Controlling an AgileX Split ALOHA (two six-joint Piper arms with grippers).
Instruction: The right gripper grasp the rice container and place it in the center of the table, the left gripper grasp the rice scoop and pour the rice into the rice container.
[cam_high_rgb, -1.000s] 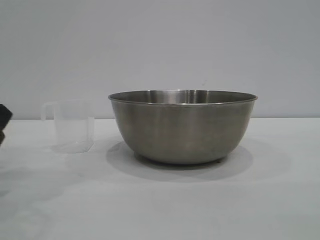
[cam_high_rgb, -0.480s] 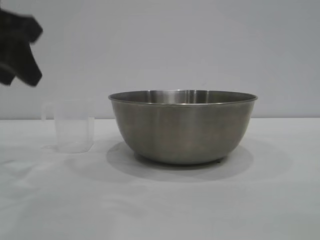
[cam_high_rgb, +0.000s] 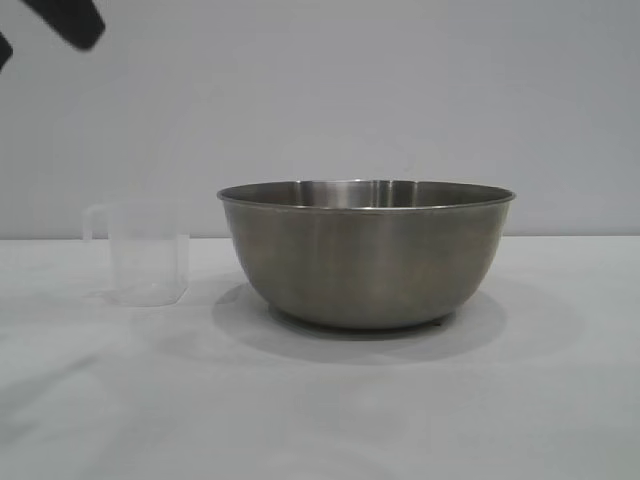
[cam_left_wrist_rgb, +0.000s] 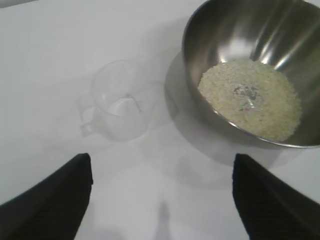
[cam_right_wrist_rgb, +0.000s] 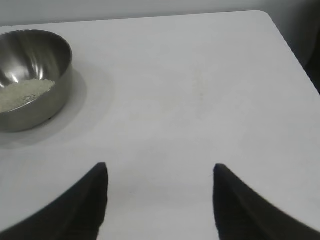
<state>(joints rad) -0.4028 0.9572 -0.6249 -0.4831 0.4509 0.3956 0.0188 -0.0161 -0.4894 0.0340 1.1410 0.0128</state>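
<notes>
Left gripper (cam_left_wrist_rgb: 162, 200) spread wide and empty, raised above the table (cam_high_rgb: 320, 420), pointed down at the cup (cam_left_wrist_rgb: 120, 100) just beside the bowl (cam_high_rgb: 366, 252). Right gripper (cam_right_wrist_rgb: 160, 200) likewise wide, well apart from the bowl. Rice (cam_left_wrist_rgb: 250, 97) mostly lying in the bowl. Cup probably light, thin, slippery; best taken by its loop handle. Bowl heavier, rigid, smooth; best pinched at the rim.

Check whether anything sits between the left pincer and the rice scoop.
Nothing visible does. The left pincer hangs open above the table, and only bare tabletop lies between it and the rice scoop. The rice container stands beside the scoop, off that line.
</notes>
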